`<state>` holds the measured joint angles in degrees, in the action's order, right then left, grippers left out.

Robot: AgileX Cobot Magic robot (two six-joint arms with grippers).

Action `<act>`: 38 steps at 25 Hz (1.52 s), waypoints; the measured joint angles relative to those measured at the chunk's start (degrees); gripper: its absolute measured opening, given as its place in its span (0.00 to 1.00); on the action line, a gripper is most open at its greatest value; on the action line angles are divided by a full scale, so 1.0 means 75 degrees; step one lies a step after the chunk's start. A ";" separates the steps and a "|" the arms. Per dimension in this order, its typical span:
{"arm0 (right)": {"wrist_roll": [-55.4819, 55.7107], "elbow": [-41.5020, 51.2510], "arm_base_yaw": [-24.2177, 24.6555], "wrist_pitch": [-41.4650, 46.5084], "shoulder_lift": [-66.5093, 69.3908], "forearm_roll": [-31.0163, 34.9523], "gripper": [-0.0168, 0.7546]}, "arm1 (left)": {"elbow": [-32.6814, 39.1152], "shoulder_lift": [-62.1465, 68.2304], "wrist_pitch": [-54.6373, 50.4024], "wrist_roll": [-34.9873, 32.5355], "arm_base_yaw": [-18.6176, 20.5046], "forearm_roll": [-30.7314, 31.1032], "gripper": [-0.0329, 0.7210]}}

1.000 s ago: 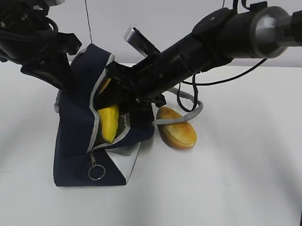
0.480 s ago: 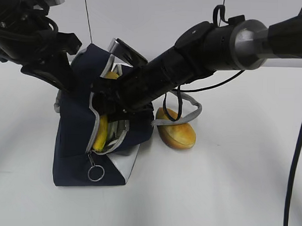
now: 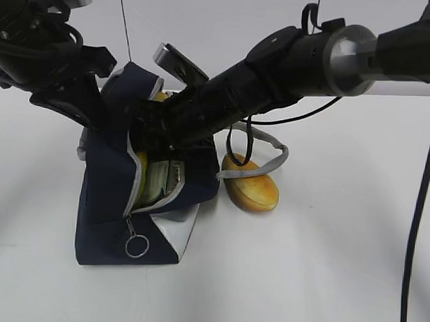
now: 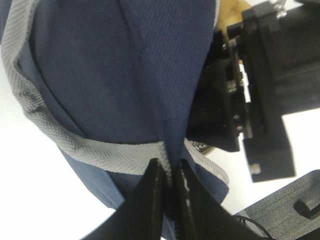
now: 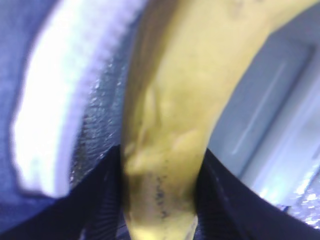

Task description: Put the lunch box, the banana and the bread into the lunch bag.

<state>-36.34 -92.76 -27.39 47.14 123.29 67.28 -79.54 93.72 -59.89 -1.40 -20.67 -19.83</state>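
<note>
The navy lunch bag [image 3: 104,199] stands on the white table with its zipper open toward me. My left gripper [image 4: 170,172] is shut on the bag's upper edge, pinching navy fabric beside a grey strap [image 4: 100,155]. My right gripper [image 5: 162,200] is inside the opening, shut on the yellow banana [image 5: 167,110], which hangs between both fingers next to the foil lining [image 5: 97,115]. In the exterior view only a yellow sliver of banana [image 3: 140,174] shows beside the lunch box's pale green lid [image 3: 156,184] inside the bag. The golden bread [image 3: 251,183] lies on the table right of the bag.
A grey strap handle [image 3: 268,157] loops from the bag over the bread. A zipper pull ring [image 3: 136,244] hangs at the bag's front corner. The right arm [image 3: 274,71] slants across the middle, and the left arm [image 3: 42,56] stands over the bag's back left.
The right arm has moved left inside the bag, carrying the banana with it, so much less yellow shows in the opening. The left gripper and the bread have stayed put.
</note>
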 joint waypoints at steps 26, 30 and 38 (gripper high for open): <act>0.2135 -0.2974 0.0597 0.2982 0.0203 -0.5097 0.72 | 0.0000 0.0000 0.0000 0.0000 0.0000 0.0000 0.06; 0.2864 -0.2970 0.0600 0.3031 0.0057 -0.6260 0.69 | 0.0000 0.0000 0.0000 0.0000 0.0000 0.0000 0.07; 0.3328 -0.0451 0.0617 0.3059 -0.1516 -0.7379 0.69 | 0.0000 0.0000 0.0000 0.0000 0.0000 0.0000 0.07</act>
<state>-11.38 -96.15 -22.76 70.08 111.92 11.94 -79.54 93.72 -59.89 -1.40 -20.67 -19.83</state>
